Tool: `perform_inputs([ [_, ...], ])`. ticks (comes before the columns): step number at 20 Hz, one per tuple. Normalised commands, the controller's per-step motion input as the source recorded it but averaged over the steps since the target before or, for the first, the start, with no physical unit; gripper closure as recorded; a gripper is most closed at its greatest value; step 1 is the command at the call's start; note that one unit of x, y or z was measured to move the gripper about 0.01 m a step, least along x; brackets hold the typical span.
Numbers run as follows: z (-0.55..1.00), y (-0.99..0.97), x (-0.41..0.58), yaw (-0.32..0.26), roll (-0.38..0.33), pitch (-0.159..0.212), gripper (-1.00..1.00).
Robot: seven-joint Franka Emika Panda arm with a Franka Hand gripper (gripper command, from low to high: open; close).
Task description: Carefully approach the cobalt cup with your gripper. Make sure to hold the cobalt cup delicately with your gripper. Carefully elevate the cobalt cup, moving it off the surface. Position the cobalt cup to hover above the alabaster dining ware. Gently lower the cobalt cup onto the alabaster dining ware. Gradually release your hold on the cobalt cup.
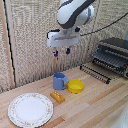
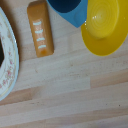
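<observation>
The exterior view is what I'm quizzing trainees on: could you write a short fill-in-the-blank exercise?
1. The blue cup stands on the ___ table.
2. The bowl beside the cup is ___.
3. The pincer hangs ___ the cup, holding nothing.
4. The white plate carries ___ objects.

Missing words: wooden; yellow; above; no

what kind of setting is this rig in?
Probably a mock kitchen or dining tabletop in a lab. A wooden table holds a white plate, a blue cup and a yellow bowl, with a dark toaster-oven-like appliance behind. The tool hangs above the cup.
</observation>
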Motion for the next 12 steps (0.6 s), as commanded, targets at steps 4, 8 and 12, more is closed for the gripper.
perform_inputs([
  [4,-0.20,-0.58,0.217,0.060,0.016,0.000,-1.00],
  [8,-0.32,-0.50,0.037,0.056,0.000,0.037,-1.00],
  [12,-0.32,-0.21,-0.056,0.029,-0.010,0.060,-1.00],
])
